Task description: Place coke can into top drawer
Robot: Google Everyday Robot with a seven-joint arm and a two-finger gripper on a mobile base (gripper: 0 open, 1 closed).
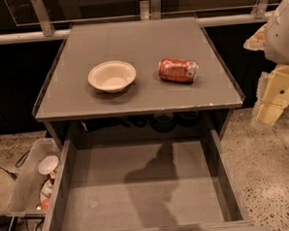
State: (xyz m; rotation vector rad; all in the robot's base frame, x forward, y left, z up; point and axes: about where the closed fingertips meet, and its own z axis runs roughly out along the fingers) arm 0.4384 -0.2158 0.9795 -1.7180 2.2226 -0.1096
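The coke can (178,70) lies on its side on the grey cabinet top (138,96), right of centre. It is red-orange with white markings and a silver end facing right. The top drawer (138,188) stands pulled open below the cabinet top, its flat grey floor bare, with the arm's shadow across it. My gripper (270,108) hangs at the right edge of the view, cream-coloured, beyond the cabinet's right side, well right of and higher than the can. It holds nothing that I can see.
A cream bowl (112,76) sits on the cabinet top, left of the can. A small clear plastic bin (29,179) with a few items stands on the floor left of the drawer. Cables lie below it. A metal rail (24,36) runs behind the cabinet.
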